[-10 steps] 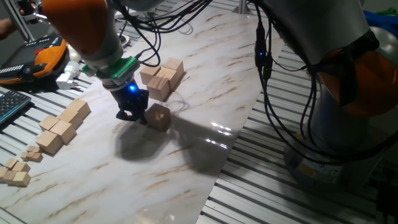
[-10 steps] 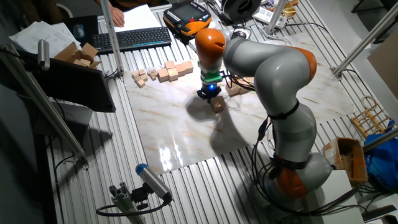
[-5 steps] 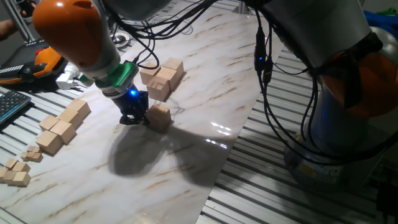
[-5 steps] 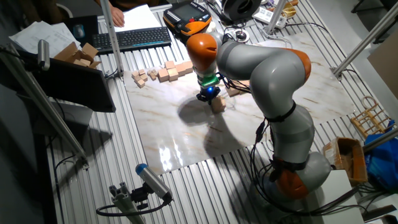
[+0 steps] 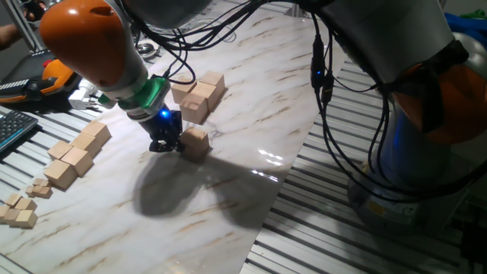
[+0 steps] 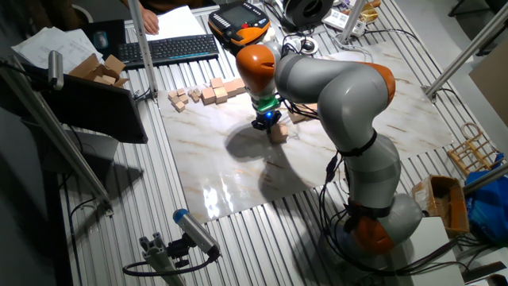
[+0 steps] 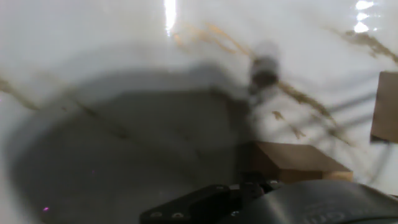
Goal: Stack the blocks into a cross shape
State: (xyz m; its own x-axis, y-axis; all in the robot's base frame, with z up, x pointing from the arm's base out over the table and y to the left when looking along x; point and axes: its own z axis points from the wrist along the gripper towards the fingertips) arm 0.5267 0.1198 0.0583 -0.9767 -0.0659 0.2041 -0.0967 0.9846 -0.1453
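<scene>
The gripper (image 5: 166, 144) is down low on the marble desk top (image 5: 251, 114), right beside a single block (image 5: 196, 141) that sits by itself near the middle of the desk. From here I cannot tell if its fingers are spread or closed, or if they hold that block or only touch its side; the hand view is blurry and just shows a tan block (image 7: 292, 163) close to the hand. A little way toward the far edge of the desk is a small bunch of blocks (image 5: 198, 94) pushed together, and they all lie flat on the desk. I think the robot is busy with the lone block, but I cannot tell if it is picking it up, setting it down or pushing it. The cross is not made yet. Next, that block needs to go over to the bunch and line up straight with it. Along the left edge lies a row of joined cubes (image 5: 76, 154), with tiny cubelets (image 5: 19, 211) near the corner.
</scene>
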